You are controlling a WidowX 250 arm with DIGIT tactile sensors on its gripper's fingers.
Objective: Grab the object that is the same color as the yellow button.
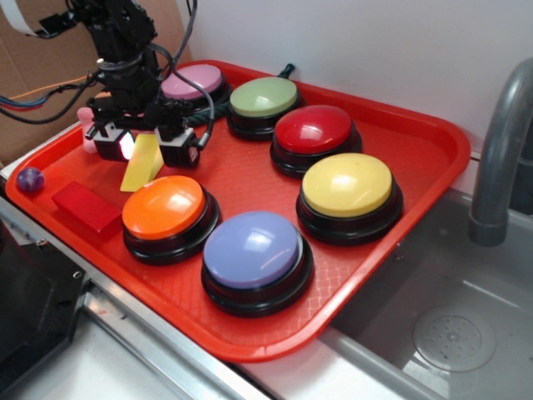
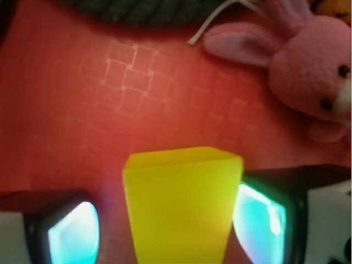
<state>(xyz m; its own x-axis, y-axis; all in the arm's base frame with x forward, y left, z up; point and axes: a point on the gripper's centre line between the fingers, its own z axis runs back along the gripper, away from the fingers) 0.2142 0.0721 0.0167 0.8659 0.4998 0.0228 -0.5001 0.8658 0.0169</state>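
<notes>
The yellow wedge block [image 1: 143, 162] stands on the red tray [image 1: 416, 158] at its left side, just behind the orange button [image 1: 164, 208]. My gripper [image 1: 146, 154] is lowered over it, one finger on each side. In the wrist view the wedge [image 2: 182, 203] fills the space between the lit pads [image 2: 258, 217]. The right pad lies close against it, while a strip of tray shows between it and the left pad. The gripper [image 2: 168, 231] is open. The yellow button [image 1: 347, 185] sits at the tray's right side, far from the gripper.
Pink [image 1: 193, 82], green [image 1: 264, 97], red [image 1: 314, 129] and blue-violet [image 1: 252, 248] buttons crowd the tray. A flat red block [image 1: 86, 206] and a purple ball [image 1: 30, 179] lie at left. A pink plush [image 2: 308, 60] lies just beyond the gripper. A sink faucet [image 1: 500, 150] stands at right.
</notes>
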